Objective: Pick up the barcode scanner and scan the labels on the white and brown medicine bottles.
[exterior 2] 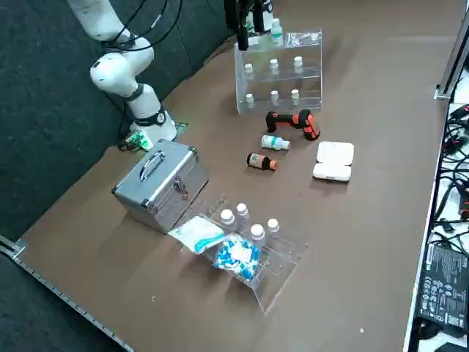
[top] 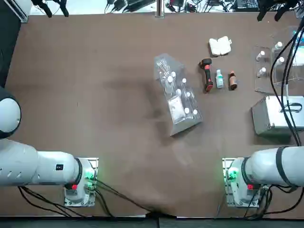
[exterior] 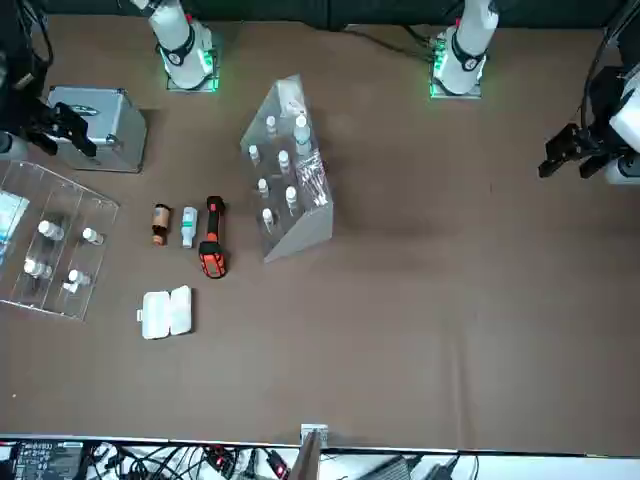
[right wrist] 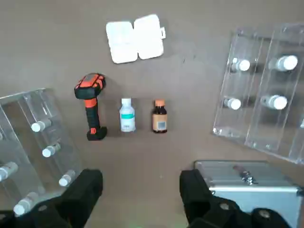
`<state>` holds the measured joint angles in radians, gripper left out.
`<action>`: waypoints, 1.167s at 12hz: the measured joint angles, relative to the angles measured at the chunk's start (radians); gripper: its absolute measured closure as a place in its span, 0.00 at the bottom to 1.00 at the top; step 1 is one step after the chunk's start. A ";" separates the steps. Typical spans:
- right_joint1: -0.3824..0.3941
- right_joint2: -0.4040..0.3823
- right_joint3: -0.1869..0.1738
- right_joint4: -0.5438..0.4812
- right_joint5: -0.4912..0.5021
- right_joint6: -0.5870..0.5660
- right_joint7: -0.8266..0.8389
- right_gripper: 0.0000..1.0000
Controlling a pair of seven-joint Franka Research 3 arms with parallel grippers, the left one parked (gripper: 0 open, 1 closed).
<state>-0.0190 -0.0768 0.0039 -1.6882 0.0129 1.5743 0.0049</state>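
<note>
the open gripper [right wrist: 141,190] could knock over the small white bottle [right wrist: 127,115] while closing on the neighbouring barcode scanner [right wrist: 92,108].

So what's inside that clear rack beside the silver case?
The clear rack holds white-capped vials and a bag of blue-and-white pieces; whatever lies beneath that bag is hidden.

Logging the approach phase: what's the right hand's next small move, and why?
Probably shift over the scanner, then descend: the open right hand hangs above the table, and the scanner lies ungripped beside the white bottle.
</note>
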 joint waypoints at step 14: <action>0.201 0.033 0.006 -0.457 0.093 0.462 0.089 0.00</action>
<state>0.1817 -0.0434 0.0098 -2.1454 0.1058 2.0359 0.0938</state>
